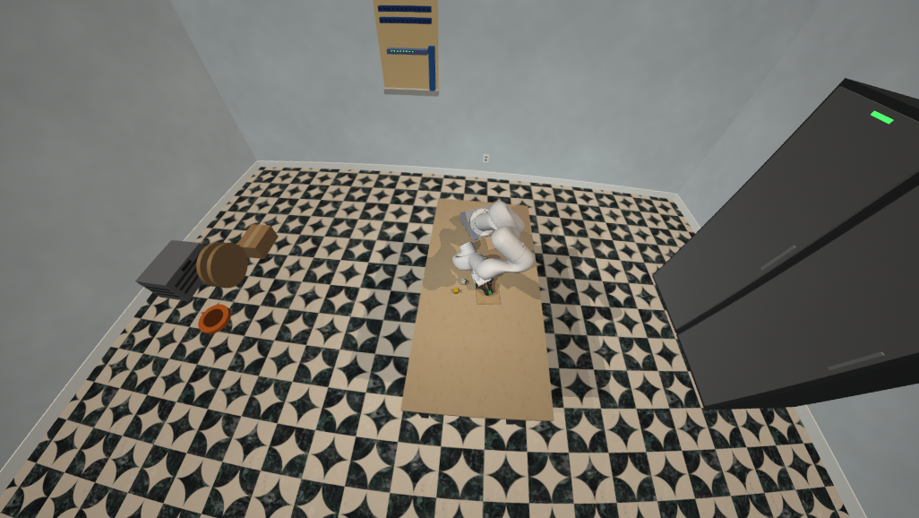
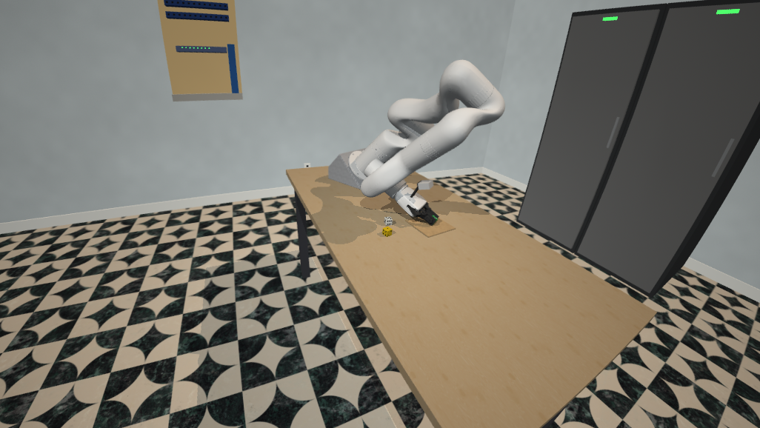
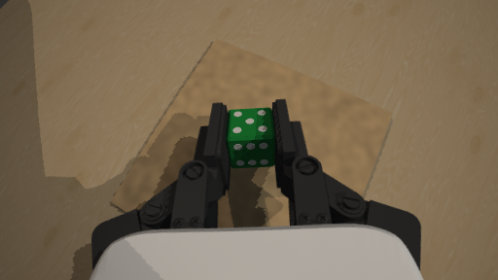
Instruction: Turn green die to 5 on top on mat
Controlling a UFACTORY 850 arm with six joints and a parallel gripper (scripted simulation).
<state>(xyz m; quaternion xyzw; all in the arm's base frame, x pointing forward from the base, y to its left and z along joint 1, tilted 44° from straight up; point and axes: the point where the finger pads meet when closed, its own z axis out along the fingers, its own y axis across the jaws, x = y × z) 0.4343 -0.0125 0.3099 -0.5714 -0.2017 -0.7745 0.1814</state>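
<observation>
My gripper point(image 3: 250, 121) is shut on the green die point(image 3: 250, 137), with one black finger on each side of it. The die is over the brown mat point(image 3: 263, 131); whether it touches the mat I cannot tell. In the wrist view the die's far face shows five pips and its near face shows six. The die also shows as a small green spot at the fingertips in the exterior view point(image 2: 433, 217) and the top view point(image 1: 488, 291). The arm point(image 2: 425, 138) leans low over the mat point(image 2: 433, 226).
A white die point(image 2: 388, 220) and a yellow die point(image 2: 387, 232) lie on the table to the left of the mat, apart from each other. The yellow die also shows in the top view point(image 1: 456, 289). Dark cabinets point(image 2: 648, 132) stand to the right of the table.
</observation>
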